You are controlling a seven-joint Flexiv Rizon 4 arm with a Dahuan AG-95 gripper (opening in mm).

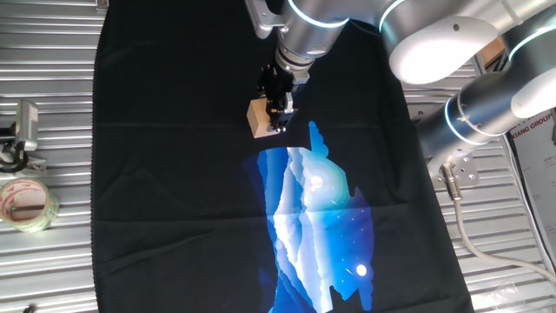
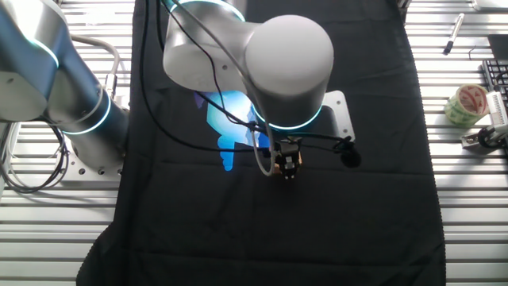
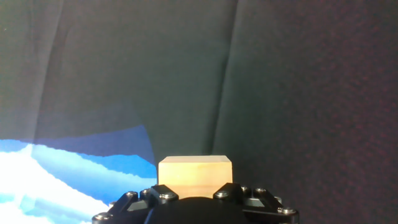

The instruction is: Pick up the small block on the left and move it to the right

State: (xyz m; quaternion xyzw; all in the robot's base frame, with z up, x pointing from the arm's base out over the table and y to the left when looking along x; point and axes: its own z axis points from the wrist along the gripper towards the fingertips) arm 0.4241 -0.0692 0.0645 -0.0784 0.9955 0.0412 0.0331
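Evidently the gripper (image 1: 279, 117) clasps the small block (image 1: 258, 118); carry it level, rightward past the blue print (image 1: 317, 217).

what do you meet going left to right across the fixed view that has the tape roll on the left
tape roll → black cloth's left edge → block → gripper → blue print → white arm link
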